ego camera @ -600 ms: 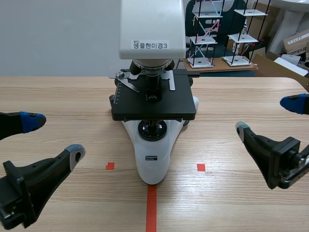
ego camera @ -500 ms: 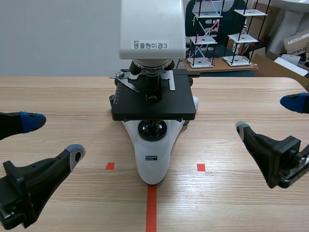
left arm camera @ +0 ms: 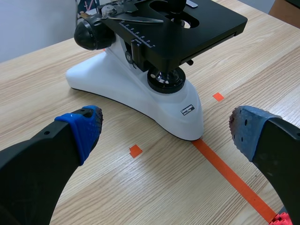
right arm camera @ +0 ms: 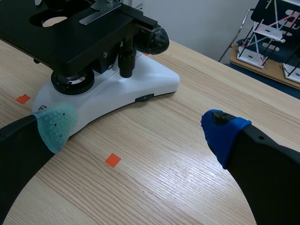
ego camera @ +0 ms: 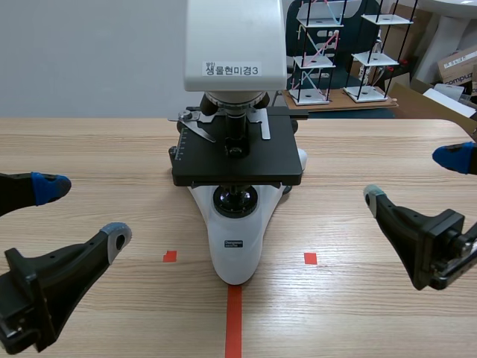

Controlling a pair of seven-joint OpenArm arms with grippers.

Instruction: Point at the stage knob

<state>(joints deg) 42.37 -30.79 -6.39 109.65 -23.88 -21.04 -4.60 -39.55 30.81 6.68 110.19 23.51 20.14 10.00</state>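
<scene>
A white microscope (ego camera: pixel 237 246) with a black stage (ego camera: pixel 237 159) stands mid-table. In the right wrist view its stage knob (right arm camera: pixel 126 63), a slim black stem, hangs below the stage's edge, next to the round focus knob (right arm camera: pixel 157 41). My right gripper (ego camera: pixel 414 179) hovers open to the microscope's right, a good distance from that knob (right arm camera: pixel 139 127). My left gripper (ego camera: pixel 82 212) hovers open on the microscope's left, facing its base (left arm camera: pixel 166 131). The other focus knob (left arm camera: pixel 89 35) shows in the left wrist view. Neither gripper holds or touches anything.
The microscope's white head (ego camera: pixel 235 45) rises over the stage. Orange-red tape marks lie on the wooden table (ego camera: pixel 358 313) in front of the base. Behind the table stand wire racks (ego camera: pixel 320 52) and cardboard boxes (ego camera: pixel 458 67).
</scene>
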